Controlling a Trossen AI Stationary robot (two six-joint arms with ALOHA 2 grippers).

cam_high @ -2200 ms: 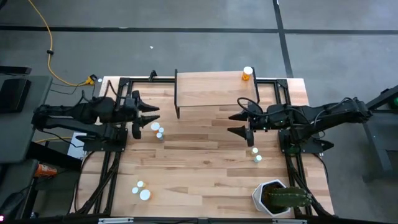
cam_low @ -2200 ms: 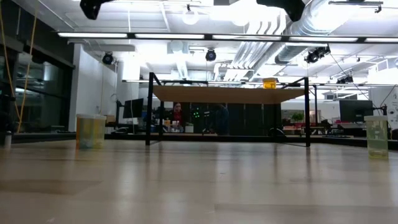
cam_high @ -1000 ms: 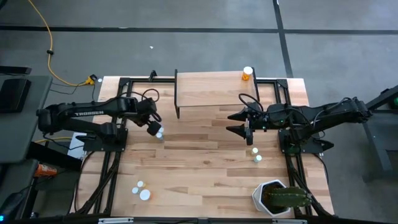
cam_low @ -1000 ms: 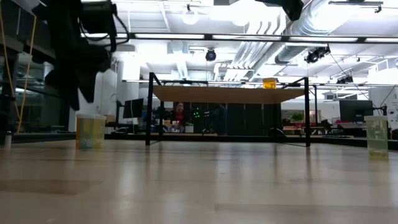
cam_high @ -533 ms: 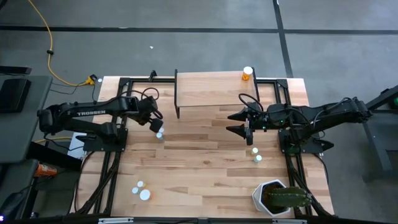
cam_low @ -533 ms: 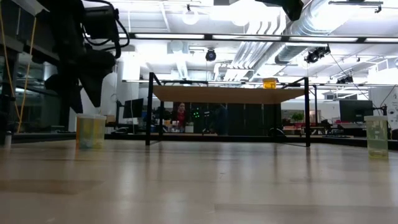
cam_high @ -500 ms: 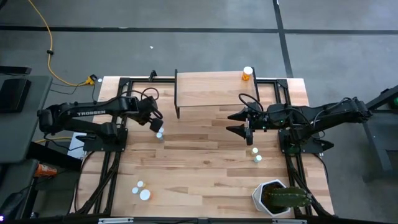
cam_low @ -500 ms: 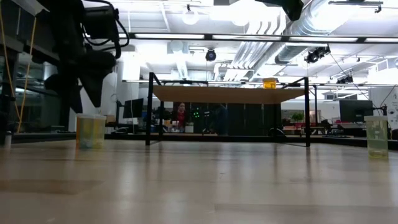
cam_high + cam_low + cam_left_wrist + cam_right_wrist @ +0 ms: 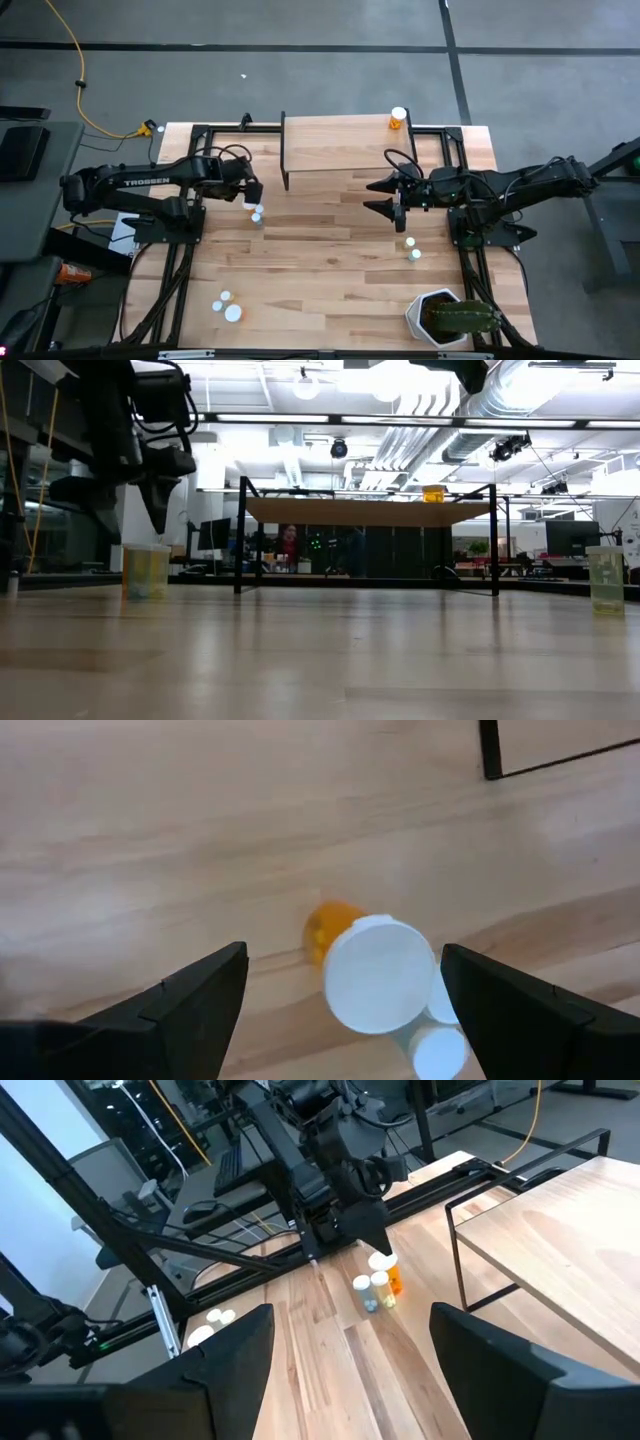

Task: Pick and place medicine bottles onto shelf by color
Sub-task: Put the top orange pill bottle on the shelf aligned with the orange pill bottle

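— Which arm is nearer the cluster by the left side?

— The left one. Its gripper (image 9: 340, 995) hangs right over the orange bottle (image 9: 352, 960), fingers spread wide and holding nothing. From the wrist the white cap sits between the two fingers, closer to one than the other, with the orange body showing just behind it.

— How does the bottle stand?

— Upright, as far as I can judge — the cap faces the camera, so its long axis runs up toward the gripper. A straight drop should put a finger on either side.

— Anything crowding it?

— Two more small bottles (image 9: 430, 1030) just beside it, touching or nearly so; I can't tell which. From above, the cluster (image 9: 256, 213) lies on the table (image 9: 330, 270) in front of the shelf's left end. One finger would come down close to those neighbours — that's the risk.

— And the right arm?

— Its gripper (image 9: 385, 198) waits near the middle, also spread and empty, with two bottles (image 9: 412, 249) on the table just beside it.

— Farther off?

— The shelf (image 9: 340, 140) at the far edge, one orange bottle (image 9: 398, 119) already on its right end. So I'd judge this one belongs there, well apart from where it stands.
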